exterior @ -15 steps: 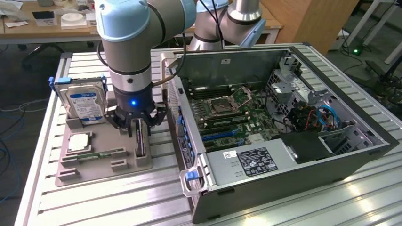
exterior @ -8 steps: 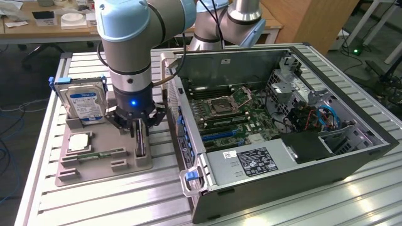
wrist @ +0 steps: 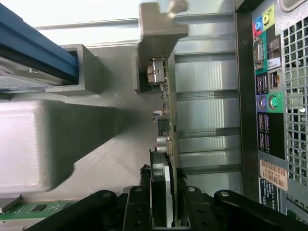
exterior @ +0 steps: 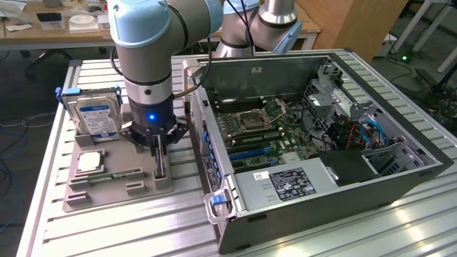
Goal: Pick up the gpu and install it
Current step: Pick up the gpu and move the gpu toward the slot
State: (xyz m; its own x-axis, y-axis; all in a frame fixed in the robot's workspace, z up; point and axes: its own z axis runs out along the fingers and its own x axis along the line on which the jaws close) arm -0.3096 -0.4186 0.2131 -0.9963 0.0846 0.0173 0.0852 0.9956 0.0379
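A slatted metal tabletop [exterior: 128, 230] in a workshop carries a grey tray [exterior: 107, 195] and, on the exterior view's right, an open case [exterior: 343, 187]. The gpu [wrist: 169, 110] stands on edge in a slot of the tray, its flat side toward the case. The fingers [wrist: 138, 209] reach down on either side of the gpu and clench it. A hard drive [exterior: 96, 120] stands upright at the tray's far end.
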